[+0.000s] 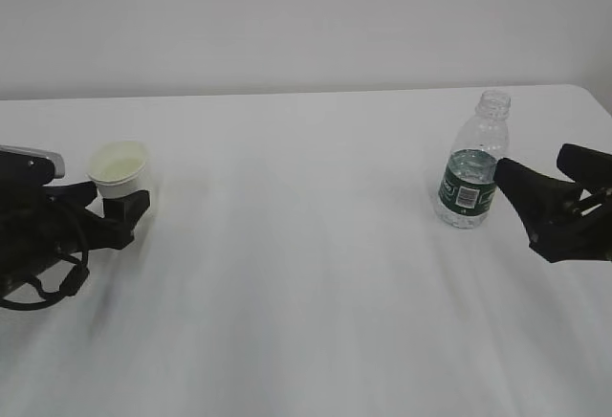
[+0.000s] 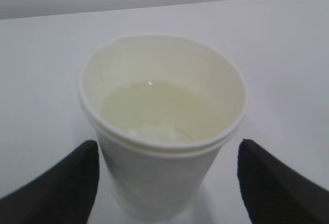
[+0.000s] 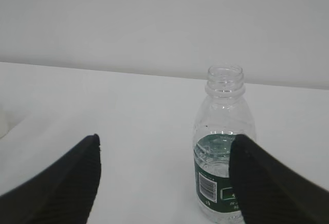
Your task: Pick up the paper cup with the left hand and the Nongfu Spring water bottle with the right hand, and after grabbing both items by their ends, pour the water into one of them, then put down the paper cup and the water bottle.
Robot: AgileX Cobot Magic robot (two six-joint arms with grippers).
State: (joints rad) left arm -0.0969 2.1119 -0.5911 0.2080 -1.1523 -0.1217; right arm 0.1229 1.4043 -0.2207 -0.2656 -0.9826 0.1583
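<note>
Paper cup stands upright between my left hand's two fingers, which are spread apart with a gap on each side of its wall, so nothing is clamped, and it already has pale liquid in it. My worry there: if I pull the arm out crooked, one finger could catch the thin wall and tip it, spilling across the white table. On the other side, the Nongfu Spring water bottle sits upright just ahead of my right hand, towards its right finger, jaws wide and touching nothing. It looks nearly drained and capless, so it is light, and a stray brush from that finger would likely knock it over
</note>
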